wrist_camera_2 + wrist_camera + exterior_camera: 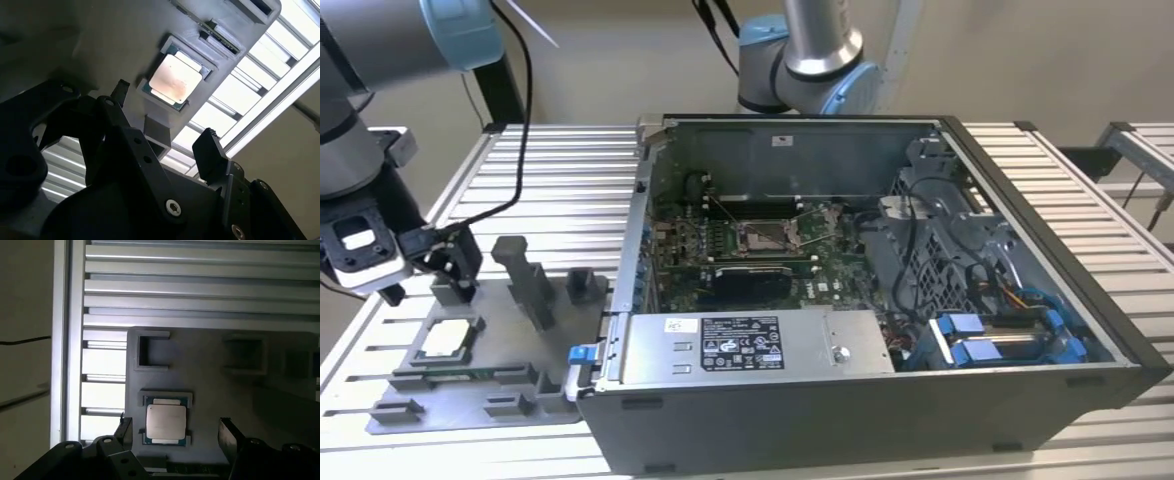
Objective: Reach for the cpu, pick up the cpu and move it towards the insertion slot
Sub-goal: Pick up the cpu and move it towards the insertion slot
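The cpu (450, 337) is a flat silvery square lying in a recess of the grey tray (467, 405) at the exterior view's left. My gripper (438, 268) hangs above the tray, a little behind the cpu and apart from it. In both wrist views the cpu (175, 78) (166, 421) shows between my two dark fingertips (209, 152) (229, 436). The gripper (165, 125) (177, 434) is open with nothing held. The insertion slot (763, 237) is a silver square frame on the green board inside the open computer case.
The open computer case (1014, 330) stands at the exterior view's right of the tray, with a power supply (747, 345) along its near side. Grey upright posts (527, 280) rise from the tray beside my gripper. A second arm (807, 60) stands behind the case. A slatted metal table (547, 190) lies underneath.
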`<state>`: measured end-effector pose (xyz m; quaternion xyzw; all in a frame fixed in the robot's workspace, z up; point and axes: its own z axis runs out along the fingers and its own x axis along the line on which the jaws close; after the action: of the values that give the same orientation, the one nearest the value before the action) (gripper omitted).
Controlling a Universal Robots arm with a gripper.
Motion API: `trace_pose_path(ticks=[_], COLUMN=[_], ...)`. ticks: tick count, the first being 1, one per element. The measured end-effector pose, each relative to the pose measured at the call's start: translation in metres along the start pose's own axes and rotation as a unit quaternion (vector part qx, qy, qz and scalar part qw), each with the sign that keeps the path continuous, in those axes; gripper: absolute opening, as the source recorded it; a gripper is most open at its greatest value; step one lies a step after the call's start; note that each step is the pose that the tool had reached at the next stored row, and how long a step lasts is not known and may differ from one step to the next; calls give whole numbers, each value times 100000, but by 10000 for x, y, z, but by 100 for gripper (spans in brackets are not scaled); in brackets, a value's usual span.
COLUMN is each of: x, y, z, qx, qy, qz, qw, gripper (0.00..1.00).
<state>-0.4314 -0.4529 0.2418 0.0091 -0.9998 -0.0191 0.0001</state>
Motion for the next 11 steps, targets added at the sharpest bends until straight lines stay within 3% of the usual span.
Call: trace_pose_path(ticks=[6, 11], x=[33, 46], y=[-13, -13], z=[81, 100], qx=[0, 4], qy=[2, 8], qz=[-28, -37], qw=[100000, 100000], gripper=[100, 100])
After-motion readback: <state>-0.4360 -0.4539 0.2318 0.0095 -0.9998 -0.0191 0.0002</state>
